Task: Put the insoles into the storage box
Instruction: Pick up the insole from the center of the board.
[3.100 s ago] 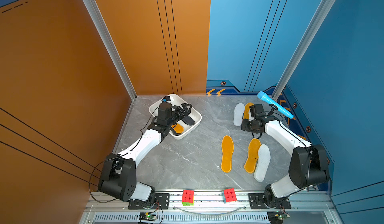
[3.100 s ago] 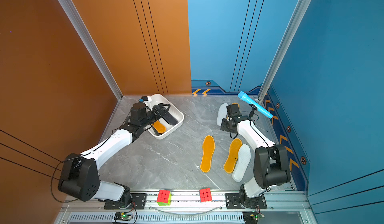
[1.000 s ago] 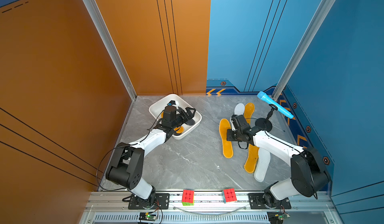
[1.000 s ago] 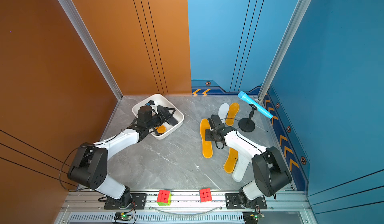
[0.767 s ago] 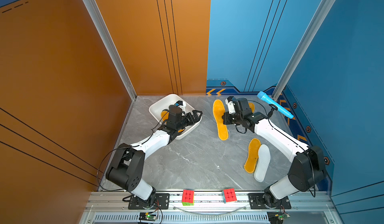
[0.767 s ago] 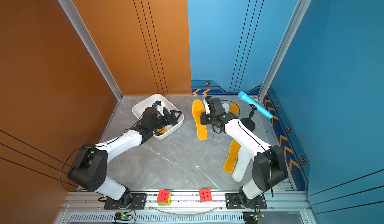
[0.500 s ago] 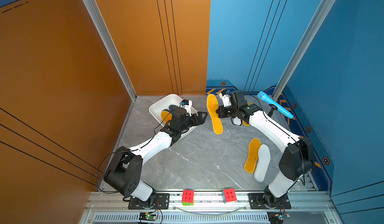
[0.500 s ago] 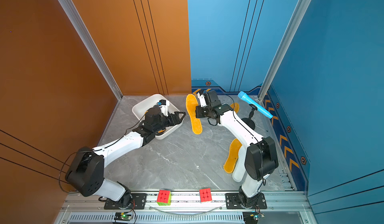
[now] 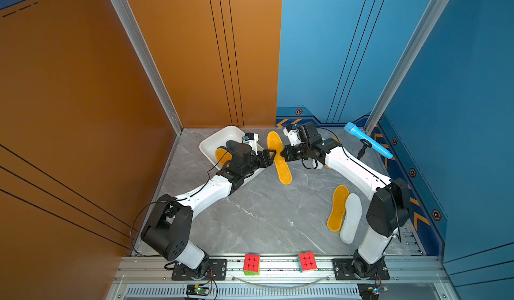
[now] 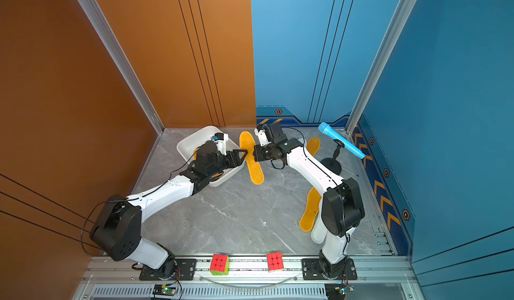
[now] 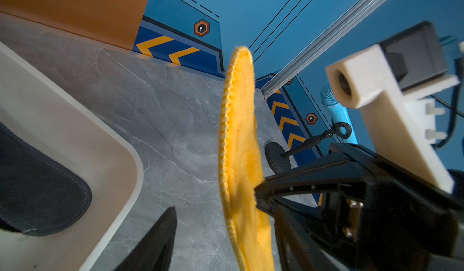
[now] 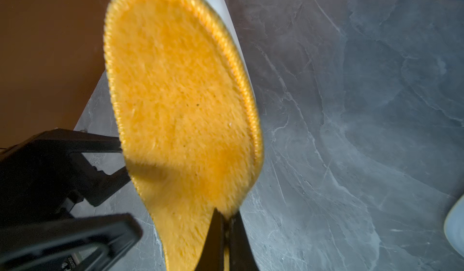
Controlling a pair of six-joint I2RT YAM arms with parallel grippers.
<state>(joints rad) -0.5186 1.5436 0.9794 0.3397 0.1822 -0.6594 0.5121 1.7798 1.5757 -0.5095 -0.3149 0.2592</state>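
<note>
Orange-yellow insole (image 11: pixel 238 144) edge-on at your left gripper (image 11: pixel 221 217)
You see one black finger (image 11: pixel 160 234) standing clear of the insole, jaws apart. The right gripper (image 11: pixel 259 194) clamps the insole from the opposite side. Beside your finger lies the storage box (image 11: pixel 75 131) with a dark insole (image 11: pixel 37 181) inside; far ahead stands a blue microphone (image 11: pixel 339 114).

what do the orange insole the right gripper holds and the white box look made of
Orange insole: likely fleece or plush fabric, matte and fuzzy, with a stitched corded edge; the nap shows in the right wrist view. Storage box: probably moulded plastic, smooth, white, faintly glossy, with a rounded corner.
</note>
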